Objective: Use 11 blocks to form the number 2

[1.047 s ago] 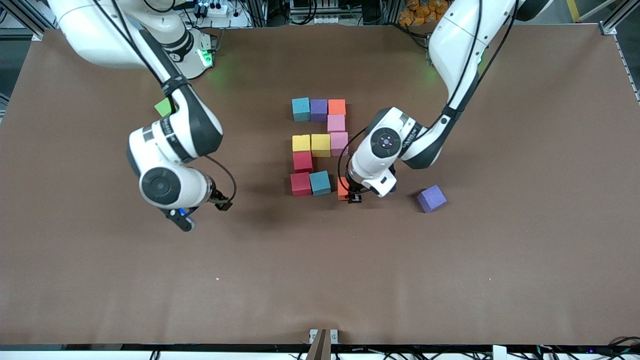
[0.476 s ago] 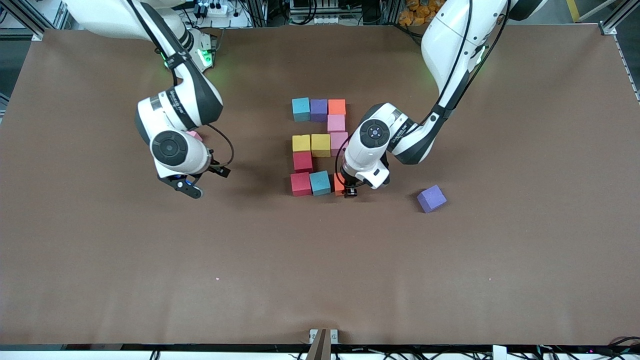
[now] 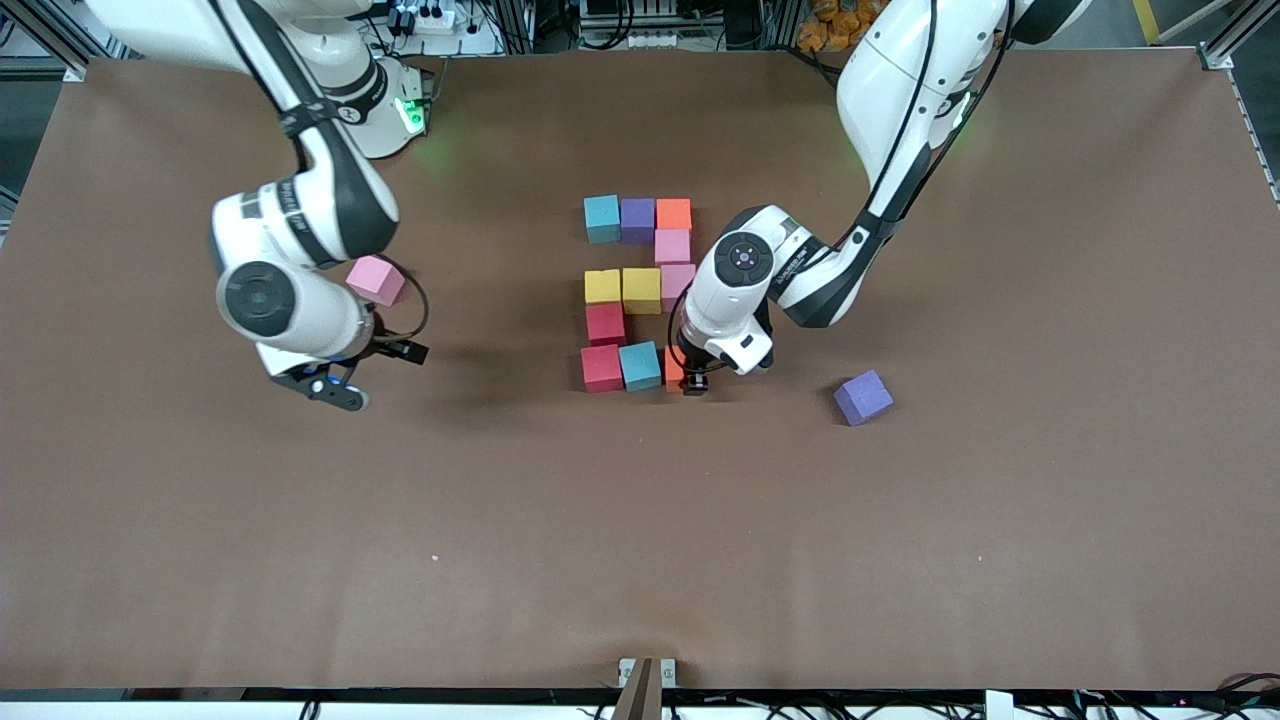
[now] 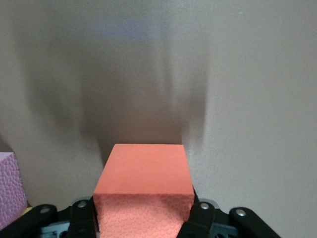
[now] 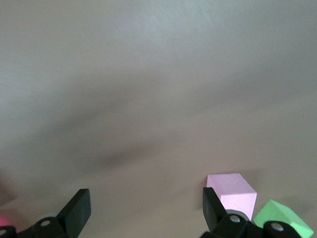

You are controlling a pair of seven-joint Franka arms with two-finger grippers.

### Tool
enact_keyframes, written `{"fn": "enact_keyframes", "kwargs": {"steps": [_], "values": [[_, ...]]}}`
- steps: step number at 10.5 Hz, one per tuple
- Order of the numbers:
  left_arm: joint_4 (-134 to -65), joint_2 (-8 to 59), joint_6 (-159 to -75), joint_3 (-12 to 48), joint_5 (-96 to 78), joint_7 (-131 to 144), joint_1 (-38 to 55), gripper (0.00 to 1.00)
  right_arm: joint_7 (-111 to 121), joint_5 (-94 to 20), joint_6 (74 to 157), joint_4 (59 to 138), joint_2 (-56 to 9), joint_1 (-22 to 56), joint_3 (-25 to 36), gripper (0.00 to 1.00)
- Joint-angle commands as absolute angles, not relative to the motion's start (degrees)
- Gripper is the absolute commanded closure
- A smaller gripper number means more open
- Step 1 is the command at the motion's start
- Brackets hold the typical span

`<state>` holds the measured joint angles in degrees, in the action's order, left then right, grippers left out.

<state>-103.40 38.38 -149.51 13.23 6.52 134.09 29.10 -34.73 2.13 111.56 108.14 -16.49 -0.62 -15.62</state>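
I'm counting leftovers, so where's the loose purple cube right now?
In the front view, the loose purple cube sits alone on the table, toward the left arm's end, beside the digit's nearest row.

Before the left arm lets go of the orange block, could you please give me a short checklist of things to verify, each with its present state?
1. Left gripper shut on the orange block: ok.
2. Orange block beside the blue block in the row nearest the front camera: ok.
3. Orange block resting on the table: cannot tell.
4. Right gripper open, holding nothing, away from the number 2: ok.
5. Spare purple block and spare pink block apart from the digit: ok.
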Motion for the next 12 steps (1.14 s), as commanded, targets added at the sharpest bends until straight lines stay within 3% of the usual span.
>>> {"fn": "enact_keyframes", "kwargs": {"steps": [1, 3, 7, 10, 11, 12], "values": [[-103.88, 38.32, -150.47, 12.92, 9.31, 135.09, 29.88, 0.73, -23.17, -1.49, 108.29, 102.86, -15.21, -5.0, -16.08, 0.0], [-103.89, 38.32, -150.47, 13.01, 9.32, 135.44, 29.88, 0.73, -15.25, -1.41, 107.58, 100.55, -12.59, -4.32, -13.73, 0.0], [-103.71, 38.32, -150.47, 13.1, 9.05, 136.84, 30.23, 0.72, -4.43, -1.49, 103.73, 100.63, -5.29, 4.12, -0.37, 0.0], [-103.36, 38.41, -151.87, 13.1, 8.44, 137.9, 30.32, 0.71, -0.18, -1.49, 97.23, 98.02, -2.46, 4.22, 1.49, 0.0], [-103.36, 38.32, -151.87, 13.18, 8.44, 137.9, 30.32, 0.63, -0.09, -1.41, 94.6, 94.26, -2.81, 4.22, 1.49, 0.0], [-103.36, 38.32, -151.87, 13.18, 8.44, 137.9, 30.32, 0.28, 0.0, -1.41, 92.92, 90.74, -3.42, 4.13, 1.49, 0.0]]}}
